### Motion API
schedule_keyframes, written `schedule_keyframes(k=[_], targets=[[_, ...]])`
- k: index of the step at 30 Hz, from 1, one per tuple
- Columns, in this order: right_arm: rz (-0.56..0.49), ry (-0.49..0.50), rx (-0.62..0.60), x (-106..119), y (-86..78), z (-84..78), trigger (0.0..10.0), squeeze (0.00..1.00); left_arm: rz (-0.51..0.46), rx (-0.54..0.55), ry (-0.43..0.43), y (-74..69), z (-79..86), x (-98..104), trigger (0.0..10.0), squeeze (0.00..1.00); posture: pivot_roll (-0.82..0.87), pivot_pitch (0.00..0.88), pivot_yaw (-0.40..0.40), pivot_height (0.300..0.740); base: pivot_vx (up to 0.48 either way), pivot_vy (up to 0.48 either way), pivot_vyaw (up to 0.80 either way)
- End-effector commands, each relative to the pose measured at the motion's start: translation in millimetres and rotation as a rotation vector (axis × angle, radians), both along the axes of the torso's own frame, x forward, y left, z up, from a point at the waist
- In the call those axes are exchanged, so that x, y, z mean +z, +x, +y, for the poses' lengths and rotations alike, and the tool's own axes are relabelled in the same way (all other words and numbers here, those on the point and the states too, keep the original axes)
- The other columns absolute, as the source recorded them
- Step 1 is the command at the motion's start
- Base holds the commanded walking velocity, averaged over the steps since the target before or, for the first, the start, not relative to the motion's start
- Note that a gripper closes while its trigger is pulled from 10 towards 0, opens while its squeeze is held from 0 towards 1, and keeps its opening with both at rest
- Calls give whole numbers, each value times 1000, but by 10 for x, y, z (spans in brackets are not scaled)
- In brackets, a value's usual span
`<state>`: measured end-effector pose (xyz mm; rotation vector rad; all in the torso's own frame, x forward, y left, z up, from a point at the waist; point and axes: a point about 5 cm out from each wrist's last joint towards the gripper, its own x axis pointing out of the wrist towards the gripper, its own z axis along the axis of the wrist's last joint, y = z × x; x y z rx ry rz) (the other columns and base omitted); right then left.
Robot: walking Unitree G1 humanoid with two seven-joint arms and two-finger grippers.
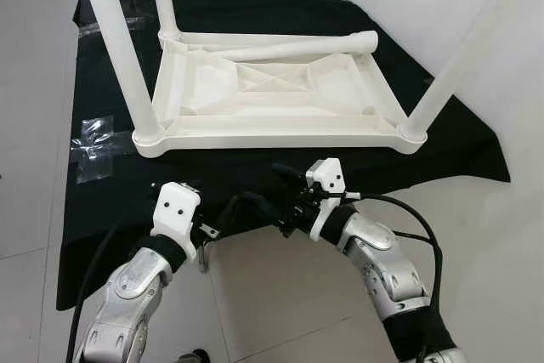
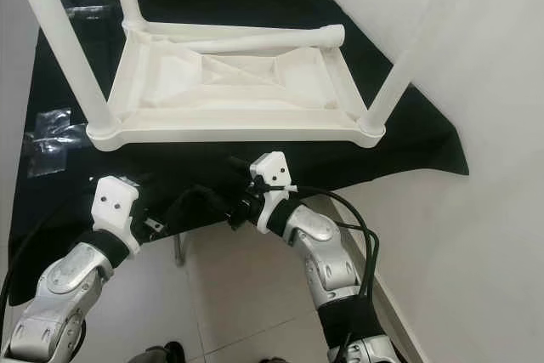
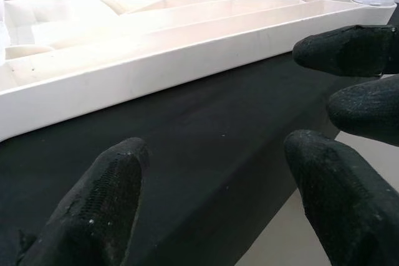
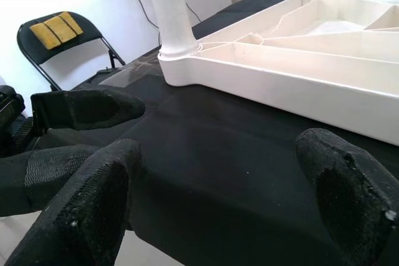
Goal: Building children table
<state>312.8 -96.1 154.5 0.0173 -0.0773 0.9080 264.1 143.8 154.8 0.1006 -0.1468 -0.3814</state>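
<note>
Loose leg (image 1: 306,47) lying crosswise on upturned table (image 1: 255,129) at far rim of frame, long axis left-right, well beyond both wide-open empty pincers, left pincer (image 1: 223,225) and right pincer (image 1: 285,197), at near worktop (image 1: 110,201) edge; right marginally nearer.

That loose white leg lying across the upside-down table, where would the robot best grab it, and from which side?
Probably around the middle of the loose leg, coming down from above with the fingers straddling it. It lies flat across the upturned tabletop, so its round shaft is free on top, while its ends sit near the corner sockets. Both the left gripper and the right gripper are open, holding nothing.
</note>
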Motion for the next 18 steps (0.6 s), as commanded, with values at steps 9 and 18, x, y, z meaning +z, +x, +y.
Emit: schedule_keyframes(k=[9, 18], targets=[[-36, -336, -110, 67, 346, -164, 10000, 0, 29, -27, 21, -45, -18, -41, 10000, 0, 74, 203, -92, 740, 0, 0, 0], [-172, -574, -137, 818, 816, -165, 10000, 0, 18, -41, 32, -178, -57, 20, 10000, 0, 108, 266, -121, 740, 0, 0, 0]])
